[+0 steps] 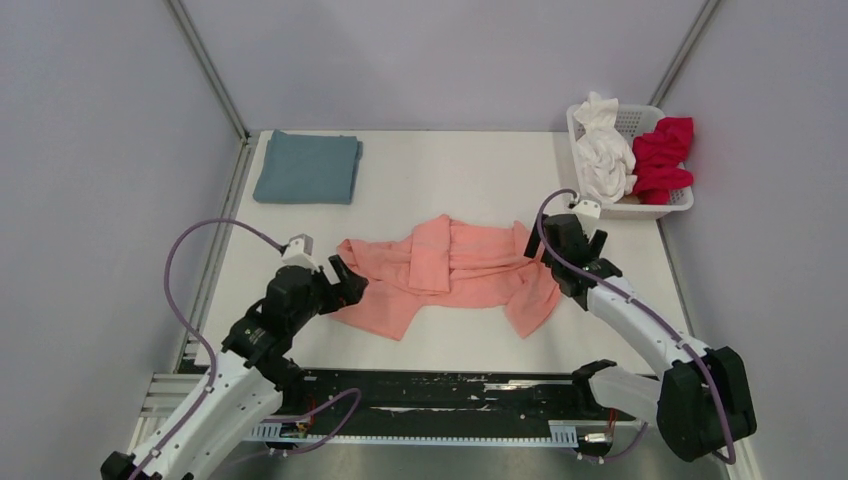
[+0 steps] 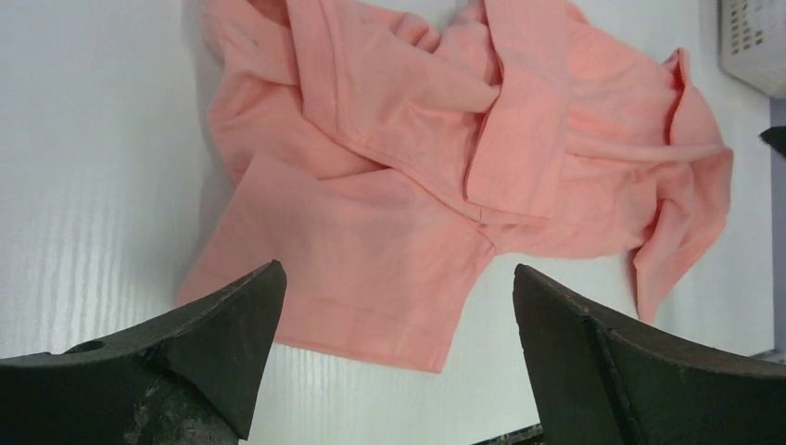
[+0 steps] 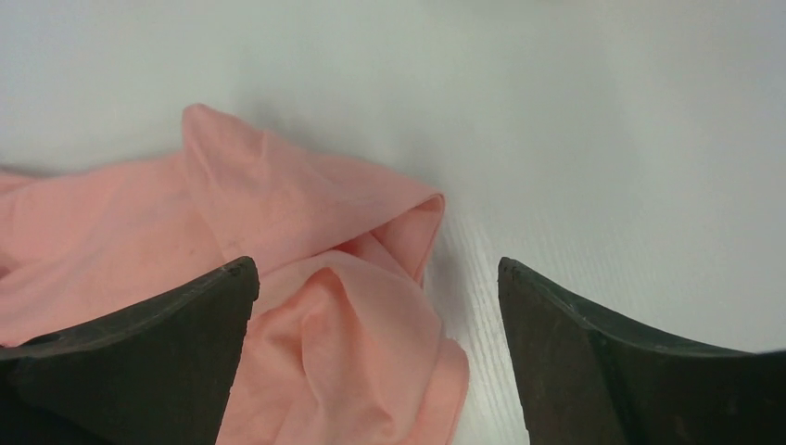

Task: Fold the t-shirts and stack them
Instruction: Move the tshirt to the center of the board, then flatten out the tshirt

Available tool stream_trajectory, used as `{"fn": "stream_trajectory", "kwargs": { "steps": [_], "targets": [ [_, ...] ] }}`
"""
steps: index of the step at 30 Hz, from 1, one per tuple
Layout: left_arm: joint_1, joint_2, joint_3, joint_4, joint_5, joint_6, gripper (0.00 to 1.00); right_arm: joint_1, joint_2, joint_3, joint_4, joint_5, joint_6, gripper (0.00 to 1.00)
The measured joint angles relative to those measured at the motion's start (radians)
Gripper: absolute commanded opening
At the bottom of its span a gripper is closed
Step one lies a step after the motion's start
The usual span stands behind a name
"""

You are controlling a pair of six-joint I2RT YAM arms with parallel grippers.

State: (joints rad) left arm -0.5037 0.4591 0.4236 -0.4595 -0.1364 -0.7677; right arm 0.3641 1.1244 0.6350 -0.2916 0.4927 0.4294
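Observation:
A salmon-pink t-shirt [image 1: 450,272] lies crumpled and partly folded over itself in the middle of the table; it also shows in the left wrist view [image 2: 436,176] and the right wrist view [image 3: 306,278]. A blue-grey t-shirt [image 1: 308,167] lies folded at the far left. A white t-shirt [image 1: 604,150] and a crimson red one [image 1: 662,158] sit in the basket. My left gripper [image 1: 345,285] is open at the pink shirt's left edge, with cloth between its fingers [image 2: 222,324]. My right gripper [image 1: 552,262] is open over the shirt's right edge, bunched cloth between its fingers [image 3: 185,343].
A white lattice basket [image 1: 681,200] stands at the far right corner; its edge shows in the left wrist view [image 2: 755,42]. A black rail [image 1: 450,390] runs along the near table edge. Grey walls and metal posts bound the table.

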Motion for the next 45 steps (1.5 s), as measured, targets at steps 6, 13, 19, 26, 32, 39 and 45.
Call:
{"fn": "stream_trajectory", "kwargs": {
  "steps": [6,13,19,26,32,39,45],
  "targets": [
    [-0.002,0.291,0.053,0.109,0.169,-0.005,1.00,0.000,-0.079,0.051,-0.045,0.048,0.022,1.00],
    [-0.079,0.679,0.202,0.276,0.330,-0.001,1.00,0.000,-0.176,0.040,-0.053,0.025,0.021,1.00],
    [-0.109,0.932,0.311,0.364,0.409,0.023,1.00,0.000,-0.187,0.006,-0.048,-0.026,0.006,1.00],
    [-0.110,1.093,0.364,0.430,0.422,0.062,0.96,0.000,-0.199,-0.001,-0.042,-0.068,-0.009,1.00],
    [-0.110,1.161,0.398,0.462,0.397,0.072,0.78,0.000,-0.238,-0.010,-0.032,-0.064,-0.013,1.00],
    [-0.111,1.226,0.440,0.505,0.436,0.069,0.43,0.000,-0.236,-0.017,-0.026,-0.058,-0.015,1.00],
    [-0.112,1.234,0.454,0.492,0.445,0.070,0.01,0.000,-0.200,-0.017,-0.023,-0.062,-0.024,1.00]
  ]
}}
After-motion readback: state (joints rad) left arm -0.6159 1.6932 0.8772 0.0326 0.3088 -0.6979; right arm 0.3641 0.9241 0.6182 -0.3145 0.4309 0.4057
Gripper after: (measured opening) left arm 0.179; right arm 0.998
